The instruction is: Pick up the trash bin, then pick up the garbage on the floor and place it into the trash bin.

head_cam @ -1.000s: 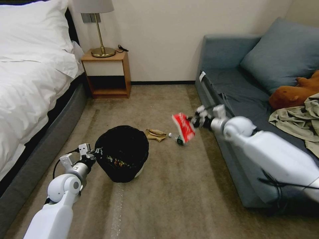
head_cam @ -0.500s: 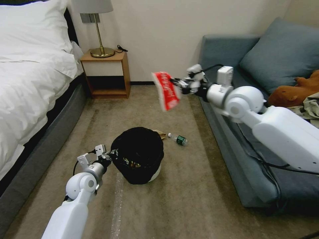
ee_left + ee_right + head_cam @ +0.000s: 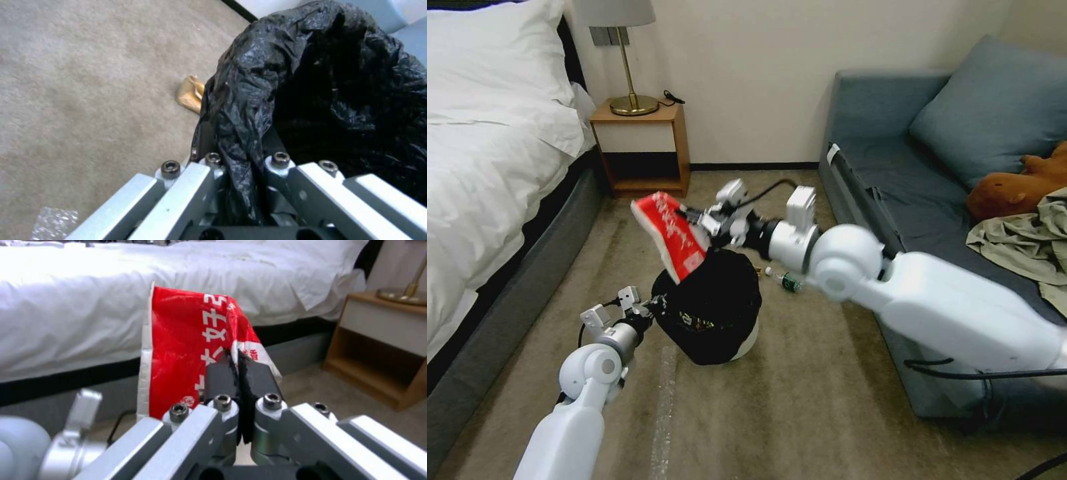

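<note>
The right claw [image 3: 697,217] is gripping the red wrapper [image 3: 668,233] by its edge, the pads pressed together on the film, and is holding it just above the far-left side of the bin's [image 3: 710,313] mouth. The wrapper is hanging tilted, its lower corner reaching down to the rim. The left claw [image 3: 644,311] is clamped on the bin's rim and black liner [image 3: 249,110], holding the bin tipped toward the left arm, its white base low over the floor [image 3: 800,400].

To do this drop well, I judge the wrapper needs to be brought farther over the middle of the opening before the pads part, since it is light and flat and could slide off the rim onto the carpet. Lowering it partway inside should help, as should keeping the bin steady and its mouth facing up.

Inside the bin, a bit of coloured print is showing low against the liner; what it belongs to I cannot tell, and the rest of the inside is dark. The bottle [image 3: 787,281] is lying on the floor just behind the bin, and the tan paper bag [image 3: 191,95] is lying close beside it on the carpet.
</note>
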Controlling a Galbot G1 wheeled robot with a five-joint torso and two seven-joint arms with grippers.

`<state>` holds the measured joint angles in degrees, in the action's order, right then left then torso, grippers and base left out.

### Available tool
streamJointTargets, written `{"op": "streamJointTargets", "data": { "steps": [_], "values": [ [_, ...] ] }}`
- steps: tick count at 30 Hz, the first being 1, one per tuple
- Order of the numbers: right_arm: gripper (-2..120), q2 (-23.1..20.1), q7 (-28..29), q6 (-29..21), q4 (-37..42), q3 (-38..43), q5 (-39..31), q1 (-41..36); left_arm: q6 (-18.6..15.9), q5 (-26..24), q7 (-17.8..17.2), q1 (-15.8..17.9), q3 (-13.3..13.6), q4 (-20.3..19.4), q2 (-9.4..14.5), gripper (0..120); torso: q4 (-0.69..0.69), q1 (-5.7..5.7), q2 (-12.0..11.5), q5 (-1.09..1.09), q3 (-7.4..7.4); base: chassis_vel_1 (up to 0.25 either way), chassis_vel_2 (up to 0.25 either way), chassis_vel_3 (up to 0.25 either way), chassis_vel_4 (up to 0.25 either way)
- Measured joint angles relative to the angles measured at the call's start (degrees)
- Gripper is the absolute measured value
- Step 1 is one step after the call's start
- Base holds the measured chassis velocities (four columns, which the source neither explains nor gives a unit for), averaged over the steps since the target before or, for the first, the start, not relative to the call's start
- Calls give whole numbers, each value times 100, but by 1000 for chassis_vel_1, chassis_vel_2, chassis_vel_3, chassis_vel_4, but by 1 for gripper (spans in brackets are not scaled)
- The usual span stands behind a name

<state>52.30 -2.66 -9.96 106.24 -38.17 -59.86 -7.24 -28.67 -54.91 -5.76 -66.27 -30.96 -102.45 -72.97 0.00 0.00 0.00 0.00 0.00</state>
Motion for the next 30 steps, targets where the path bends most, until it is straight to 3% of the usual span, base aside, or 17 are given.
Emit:
{"op": "streamJointTargets", "data": {
  "steps": [17,20,24,27,30],
  "values": [
    [0,315,-803,371,-1183,-3,1049,-632,-82,-232,-21,-72,-160,-116,46,3,0,0,0,0,0,0,0,0,0],
    [14,319,-880,373,-1209,26,1130,-665,-84,-236,-20,-28,-162,-70,26,3,0,0,0,0,0,0,0,0,0],
    [23,319,-889,373,-1216,27,1163,-668,-84,-236,-20,-18,-162,-51,9,3,1,0,0,-1,0,0,0,0,0],
    [40,319,-898,372,-1221,30,1182,-671,-84,-236,-20,-8,-171,-28,4,3,0,0,0,0,0,0,0,0,0],
    [45,327,-899,391,-1231,53,1201,-671,-84,-235,-18,-5,-183,-24,9,3,0,0,0,0,0,0,0,0,0]
  ]
}}
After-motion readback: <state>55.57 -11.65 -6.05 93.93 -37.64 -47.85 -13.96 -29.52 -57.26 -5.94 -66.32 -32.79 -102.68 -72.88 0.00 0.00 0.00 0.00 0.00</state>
